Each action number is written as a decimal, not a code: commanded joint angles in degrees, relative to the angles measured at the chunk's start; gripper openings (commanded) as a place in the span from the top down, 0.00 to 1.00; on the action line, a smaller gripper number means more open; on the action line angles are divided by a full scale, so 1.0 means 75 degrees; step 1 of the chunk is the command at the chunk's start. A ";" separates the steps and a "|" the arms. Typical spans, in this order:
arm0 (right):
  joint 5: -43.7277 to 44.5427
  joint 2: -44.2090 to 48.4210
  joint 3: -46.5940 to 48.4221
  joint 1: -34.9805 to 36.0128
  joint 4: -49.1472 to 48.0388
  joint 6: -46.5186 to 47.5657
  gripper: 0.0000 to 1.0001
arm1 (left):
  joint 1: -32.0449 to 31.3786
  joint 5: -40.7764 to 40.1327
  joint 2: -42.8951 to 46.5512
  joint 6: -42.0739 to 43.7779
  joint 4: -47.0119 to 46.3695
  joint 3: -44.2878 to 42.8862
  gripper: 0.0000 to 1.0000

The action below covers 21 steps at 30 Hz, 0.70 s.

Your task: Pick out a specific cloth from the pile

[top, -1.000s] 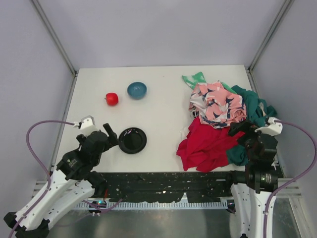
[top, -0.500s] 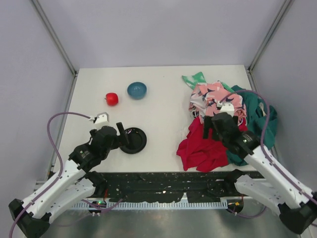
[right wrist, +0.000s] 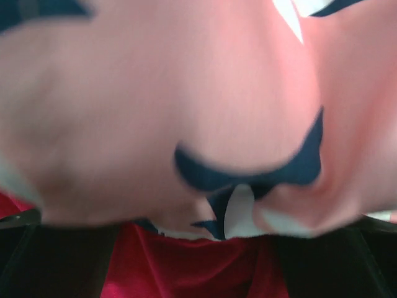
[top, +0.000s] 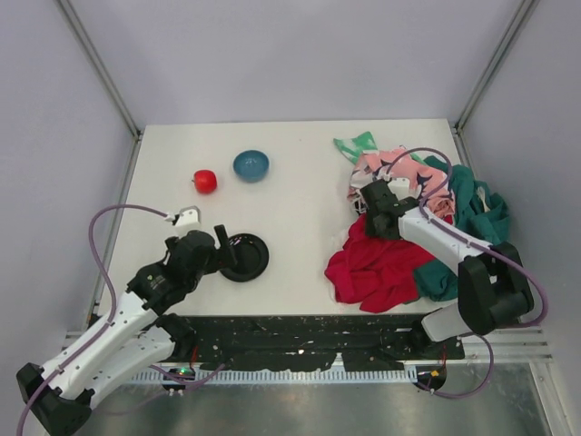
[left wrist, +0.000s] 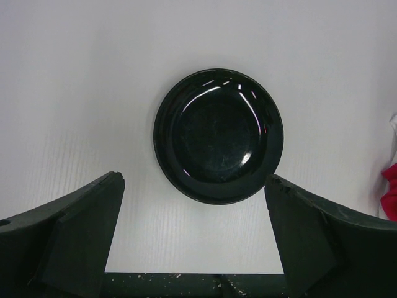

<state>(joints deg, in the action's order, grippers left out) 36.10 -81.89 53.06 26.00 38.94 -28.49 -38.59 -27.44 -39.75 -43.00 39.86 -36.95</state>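
The pile (top: 427, 218) lies at the right of the table: a red cloth (top: 377, 268), a pink printed cloth (top: 413, 177), dark teal fabric (top: 472, 204) and a mint-green piece (top: 356, 145). No plain black cloth shows; it is hidden or out of view. My right gripper (top: 372, 222) is pressed into the pile's left side, where pink meets red. In the right wrist view the pink cloth (right wrist: 186, 93) fills the frame, the red cloth (right wrist: 192, 267) lies between the spread fingers (right wrist: 56, 261), and nothing is pinched. My left gripper (top: 221, 250) is open and empty beside the black plate.
A round black plate (top: 243, 257) lies near the left gripper and also shows in the left wrist view (left wrist: 218, 135). A red ball-like object (top: 205, 181) and a blue bowl (top: 251, 165) sit at the back left. Enclosure walls stand on three sides.
My right arm has swung out from its folded pose at the right and reached across the pile to its left side. My left gripper moved slightly toward the plate.
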 commanded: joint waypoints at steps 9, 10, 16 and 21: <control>-0.2081 -0.1680 -0.0172 -0.1181 -0.1476 0.0340 0.68 | 0.0047 -0.0665 0.0542 0.0015 0.0065 0.0040 0.00; -0.2361 -0.1517 -0.0207 -0.1170 -0.1581 0.0458 0.78 | 0.0059 -0.0689 0.0553 0.0027 0.0076 0.0017 0.00; -0.2364 0.0848 0.0330 -0.1088 -0.1255 0.1197 0.95 | 0.0059 -0.0619 0.0565 0.0039 -0.0099 -0.0077 0.00; -0.2095 0.3005 0.1771 -0.1099 -0.1383 0.1828 0.95 | 0.0083 -0.0314 0.0366 0.0027 -0.0497 -0.0206 0.00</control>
<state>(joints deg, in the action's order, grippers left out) 17.52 -70.83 55.35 18.00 33.58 -19.46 -38.41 -30.26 -36.01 -43.00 40.18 -36.93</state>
